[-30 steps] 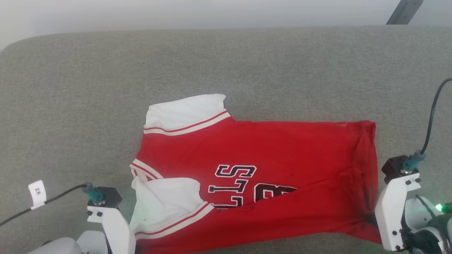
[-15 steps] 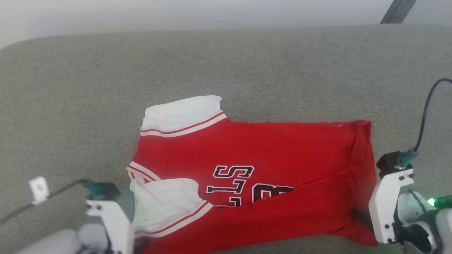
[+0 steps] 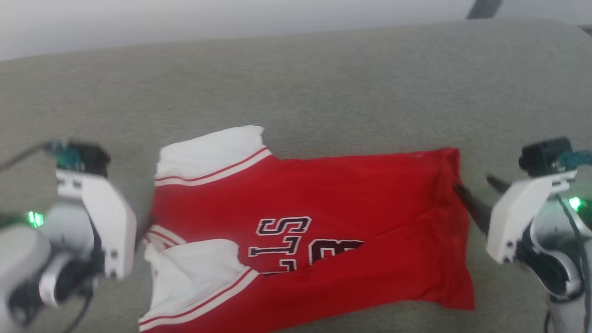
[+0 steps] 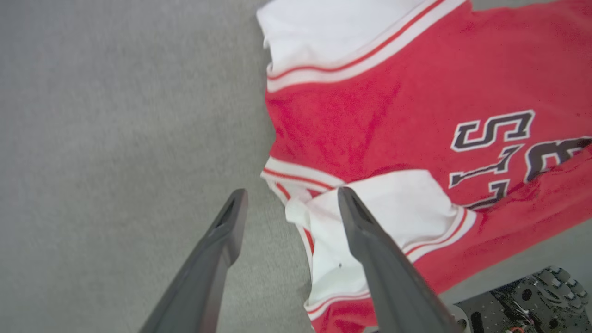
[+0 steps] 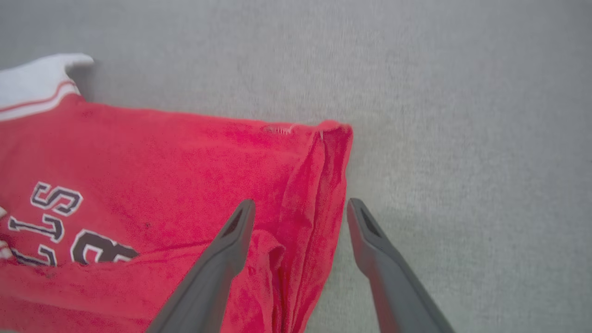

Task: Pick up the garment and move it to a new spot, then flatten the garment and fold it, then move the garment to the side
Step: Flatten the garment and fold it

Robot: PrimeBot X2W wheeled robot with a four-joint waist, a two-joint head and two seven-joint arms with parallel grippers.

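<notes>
The garment [image 3: 323,194] is a red jersey with white sleeves and dark chest lettering. It lies on the grey padded surface [image 3: 296,83], its near half folded up over part of the lettering. My left gripper [image 3: 142,230] hovers open at the collar end, with the neck trim and white sleeve [image 4: 370,208] below its fingers [image 4: 365,240]. My right gripper [image 3: 474,185] hovers open over the wrinkled hem end [image 5: 319,185], one finger above the red cloth [image 5: 162,175] and the other above the bare surface. Neither holds anything.
The grey surface [image 5: 462,115] stretches well beyond the garment on the far, left and right sides. A dark bar [image 3: 483,8] stands past its far right corner. Part of my dark base [image 4: 532,300] shows beneath the near edge.
Both grippers have opened, let go of the garment's near corners and lifted away from the near edge. The garment stays folded on the surface. The head camera has shifted too.
</notes>
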